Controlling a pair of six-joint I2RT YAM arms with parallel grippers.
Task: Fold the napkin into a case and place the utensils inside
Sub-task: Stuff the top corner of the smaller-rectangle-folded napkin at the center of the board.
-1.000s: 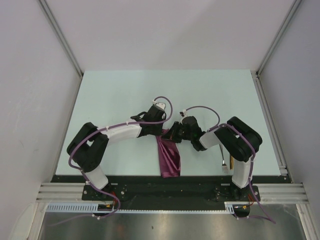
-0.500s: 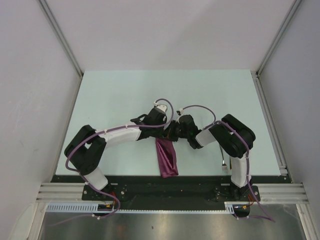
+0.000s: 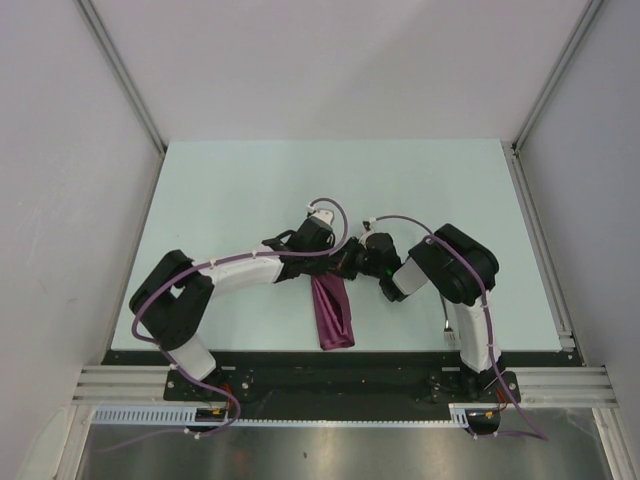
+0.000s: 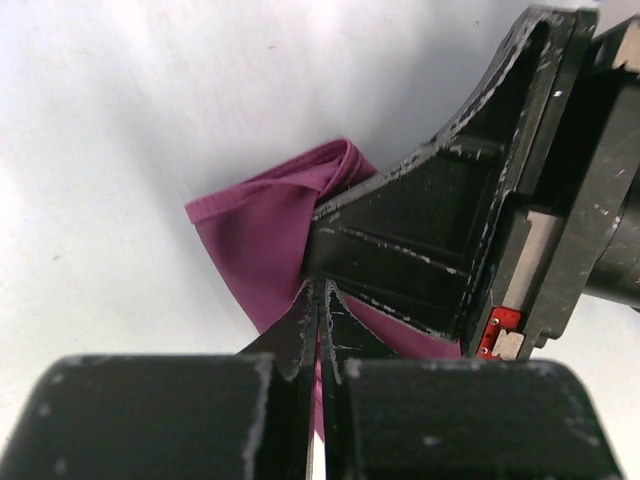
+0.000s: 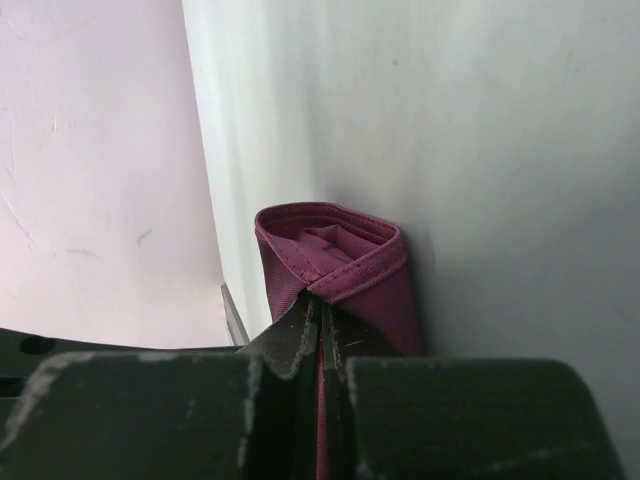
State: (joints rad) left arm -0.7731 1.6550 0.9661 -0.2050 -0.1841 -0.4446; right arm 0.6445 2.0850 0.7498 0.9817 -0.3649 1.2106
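On the table (image 3: 250, 190), left gripper (image 4: 320, 300) clamped on folded napkin (image 3: 334, 315), right gripper (image 5: 320, 312) clamped beside it on same end

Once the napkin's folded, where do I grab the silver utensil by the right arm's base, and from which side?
Pinch the silver utensil across its slim stem, bringing the right tool straight down from above. It lies flat on the table, running near to far, so only its narrow sides offer a grip. Keep to its left: the right arm crowds its other side.
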